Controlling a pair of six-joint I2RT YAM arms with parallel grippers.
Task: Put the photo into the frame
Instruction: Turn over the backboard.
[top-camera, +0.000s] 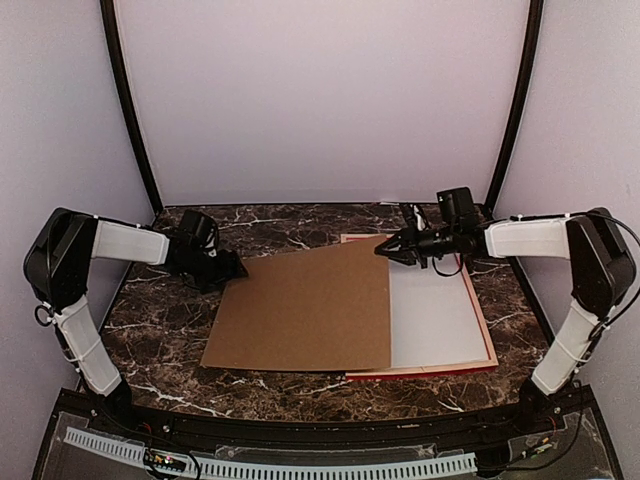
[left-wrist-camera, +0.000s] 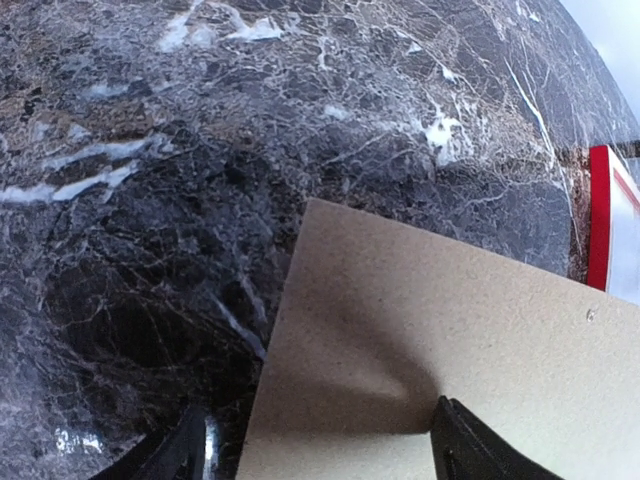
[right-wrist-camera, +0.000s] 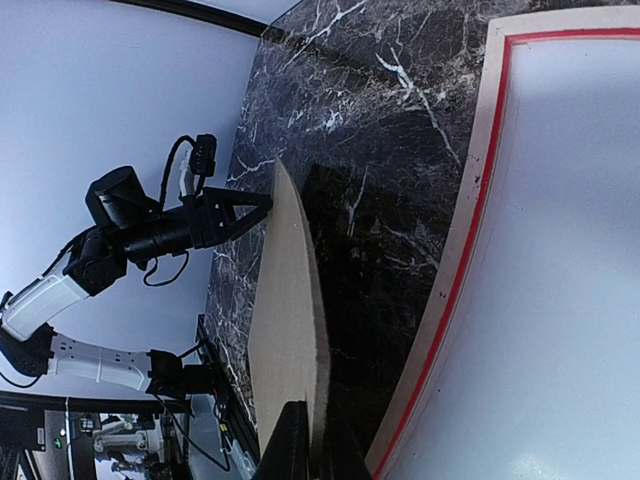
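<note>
The red frame (top-camera: 486, 322) lies rear side up at the right of the table, with pale wood on its edges. A plain white sheet (top-camera: 435, 315) fills it; no cut-out shows and no printed side is visible, so it looks like the photo's white back. The brown backing board (top-camera: 300, 310) lies left of it and overlaps the frame's left part. My right gripper (top-camera: 384, 251) is shut on the board's far right corner, and in the right wrist view (right-wrist-camera: 320, 440) the board (right-wrist-camera: 285, 300) is raised above the table beside the frame (right-wrist-camera: 470, 200). My left gripper (top-camera: 238, 268) is open at the board's far left corner (left-wrist-camera: 450, 330).
The dark marble table (top-camera: 290, 225) carries everything. In the left wrist view one finger (left-wrist-camera: 185, 450) is over the marble and the other over the board, with the frame's red rail (left-wrist-camera: 600, 215) at the right. White walls and two black posts enclose the back.
</note>
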